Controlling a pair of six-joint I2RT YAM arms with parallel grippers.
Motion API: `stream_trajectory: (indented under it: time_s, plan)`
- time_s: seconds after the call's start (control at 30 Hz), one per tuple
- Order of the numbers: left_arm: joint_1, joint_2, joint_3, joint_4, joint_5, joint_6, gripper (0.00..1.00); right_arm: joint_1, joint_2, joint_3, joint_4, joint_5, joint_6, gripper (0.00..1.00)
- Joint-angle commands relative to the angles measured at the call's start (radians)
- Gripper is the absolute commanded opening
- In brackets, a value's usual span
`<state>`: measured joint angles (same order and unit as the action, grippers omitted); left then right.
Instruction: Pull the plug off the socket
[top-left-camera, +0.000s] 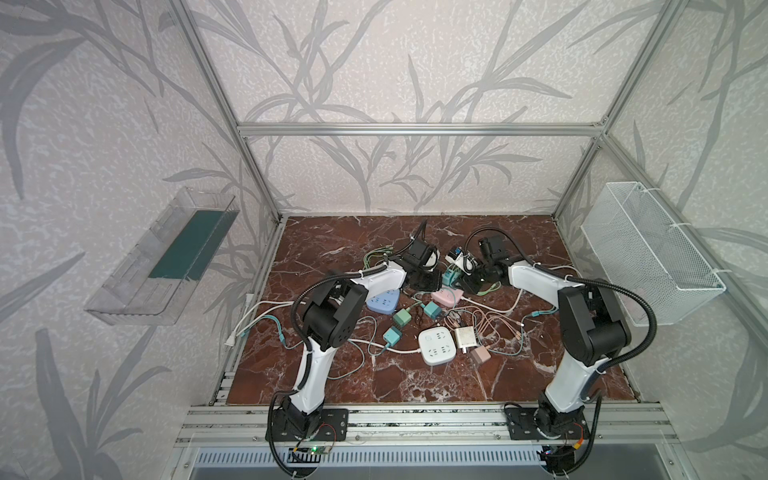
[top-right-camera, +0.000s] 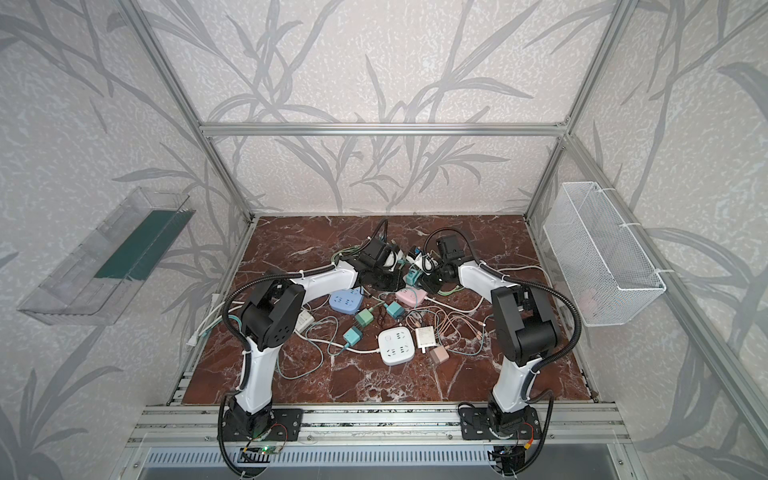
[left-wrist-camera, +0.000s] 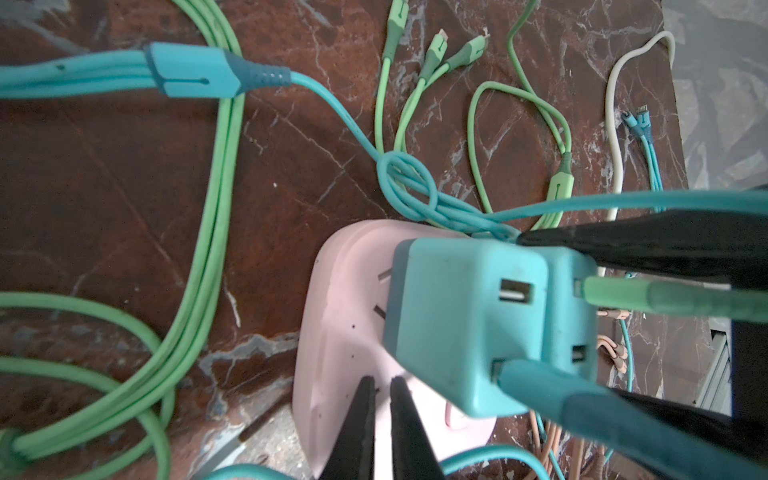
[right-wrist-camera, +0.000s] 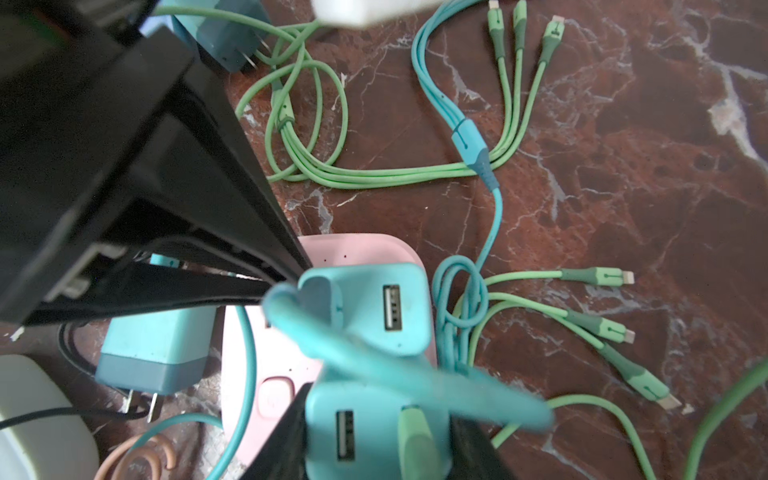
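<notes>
Left wrist view: the left gripper (left-wrist-camera: 381, 384), fingers pressed together, bears on the pink socket (left-wrist-camera: 345, 316), which carries two teal chargers (left-wrist-camera: 465, 328). Right wrist view: the right gripper (right-wrist-camera: 376, 432) clamps the nearer teal charger (right-wrist-camera: 357, 432), seated on the socket (right-wrist-camera: 241, 361).

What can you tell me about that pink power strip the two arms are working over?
The pink power strip is a rounded, smooth plastic block lying flat on the marble table. Slots show on its top, and a button near one end. Two teal chargers stand plugged into it. The left end effector, shut, presses on its top.
</notes>
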<state>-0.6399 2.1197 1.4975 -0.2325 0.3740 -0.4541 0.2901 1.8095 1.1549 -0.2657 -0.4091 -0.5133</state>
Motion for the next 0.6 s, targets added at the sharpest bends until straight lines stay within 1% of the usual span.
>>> stream_trajectory:
  time_s: [0.0, 0.07, 0.2, 0.4, 0.43, 0.57]
  plan:
    - [-0.002, 0.03, -0.005, -0.108, -0.042, -0.015, 0.13, 0.006, -0.029, 0.032, -0.001, -0.04, 0.031, 0.21]
    - [-0.003, 0.031, -0.002, -0.11, -0.047, -0.017, 0.13, 0.006, -0.032, 0.041, -0.003, -0.041, 0.051, 0.18]
    - [-0.003, 0.035, 0.001, -0.119, -0.061, -0.015, 0.13, 0.004, -0.028, 0.063, -0.008, -0.054, 0.093, 0.16]
    - [-0.01, 0.036, 0.004, -0.132, -0.08, -0.009, 0.13, 0.006, -0.017, 0.082, -0.007, -0.05, 0.101, 0.15]
    - [-0.009, 0.038, 0.007, -0.132, -0.083, -0.009, 0.13, 0.012, -0.022, 0.078, -0.007, -0.039, 0.09, 0.15]
    - [-0.011, 0.047, 0.018, -0.138, -0.087, -0.02, 0.13, 0.066, -0.016, 0.074, -0.046, 0.075, 0.005, 0.15]
